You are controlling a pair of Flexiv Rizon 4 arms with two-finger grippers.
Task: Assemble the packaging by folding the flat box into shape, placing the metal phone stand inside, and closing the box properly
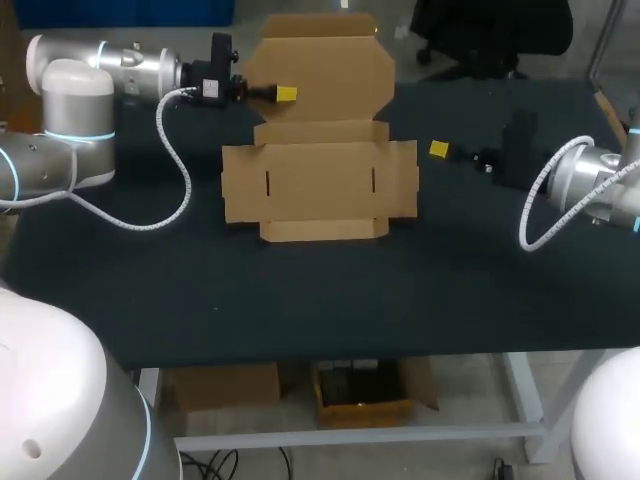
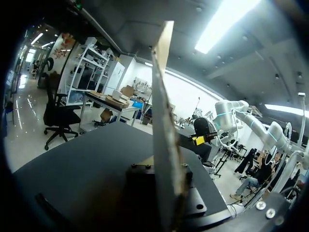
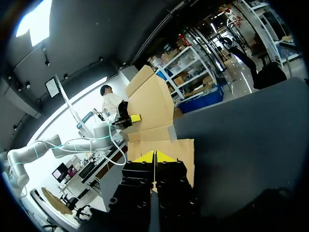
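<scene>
The brown cardboard box [image 1: 320, 190] is held unfolded above the dark table. Its big back panel [image 1: 320, 70] stands raised. My left gripper [image 1: 285, 94] comes in from the left and is shut on that raised panel's left part. In the left wrist view the panel [image 2: 164, 121] runs edge-on out of the gripper. My right gripper [image 1: 438, 150] hovers just right of the box's right flap, shut with nothing in it and apart from the card. In the right wrist view its yellow tips [image 3: 154, 157] meet and point at the flat box [image 3: 169, 147], with the raised panel [image 3: 152, 101] behind.
The dark table [image 1: 300, 290] stretches wide in front of the box. A grey cable [image 1: 170, 170] loops from my left arm onto the table's left part, and another cable [image 1: 535, 215] hangs by my right arm.
</scene>
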